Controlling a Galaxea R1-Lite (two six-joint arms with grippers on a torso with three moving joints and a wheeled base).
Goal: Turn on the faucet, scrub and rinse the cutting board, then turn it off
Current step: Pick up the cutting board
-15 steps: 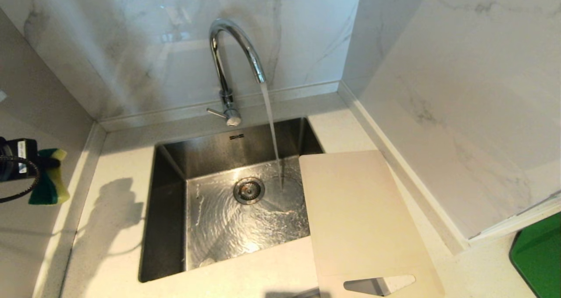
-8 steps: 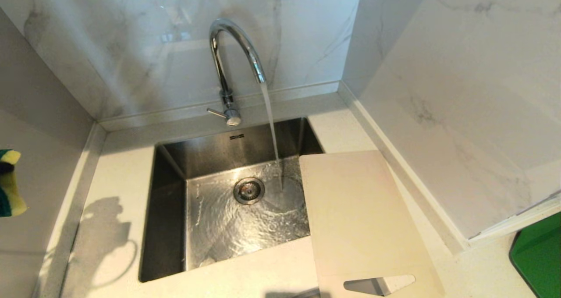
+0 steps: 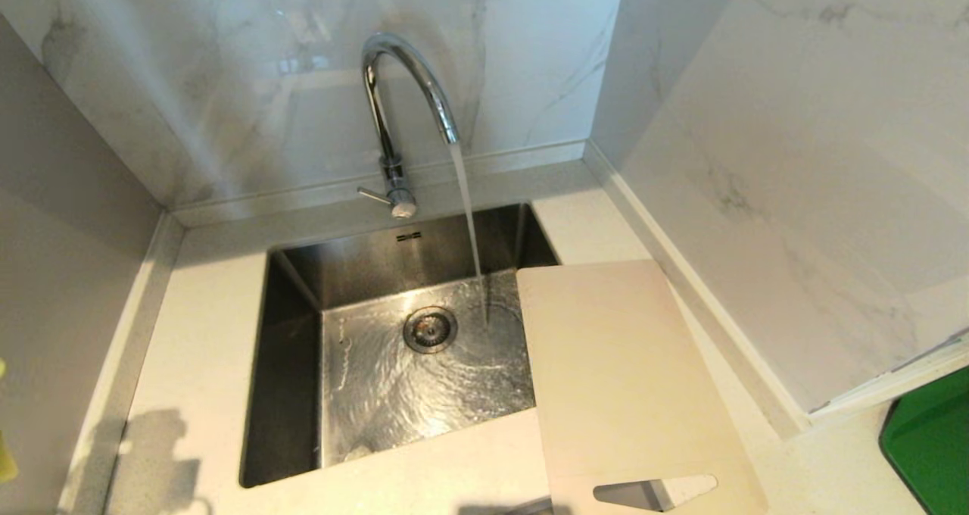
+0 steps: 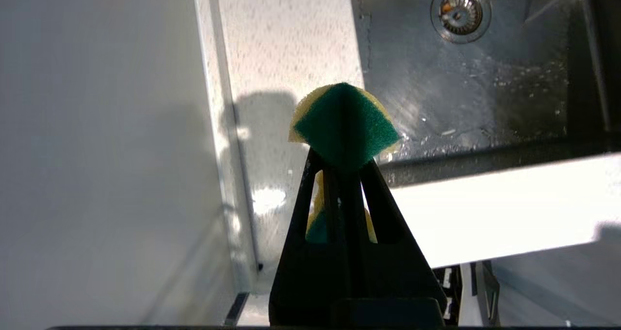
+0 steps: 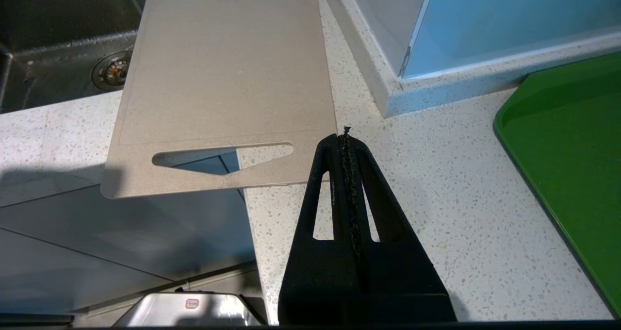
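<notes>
Water runs from the chrome faucet (image 3: pixel 401 91) into the steel sink (image 3: pixel 288 348); its thin lever (image 3: pixel 372 195) sticks out to the left. The beige cutting board (image 3: pixel 621 379) lies flat on the counter right of the sink, its left edge hanging over the basin and its handle cutout nearest me. My left gripper (image 4: pixel 342 162) is shut on a green and yellow sponge (image 4: pixel 344 126), above the counter at the sink's left near corner. Only a yellow sliver of the sponge (image 3: pixel 3 463) shows in the head view. My right gripper (image 5: pixel 344 138) is shut and empty, beside the cutting board's (image 5: pixel 223 68) handle corner.
Marble walls close in the counter behind and on the right, a plain grey wall on the left. A green tray (image 3: pixel 931 447) lies on the counter at the far right, also seen as the green tray (image 5: pixel 572 140) in the right wrist view. The drain (image 3: pixel 429 329) sits mid-basin. The counter's front edge runs below the board's handle.
My left gripper with the sponge has slid down and out past the head view's left edge; its shadow on the counter moved nearer. Water keeps running. The board and right gripper stay still.
</notes>
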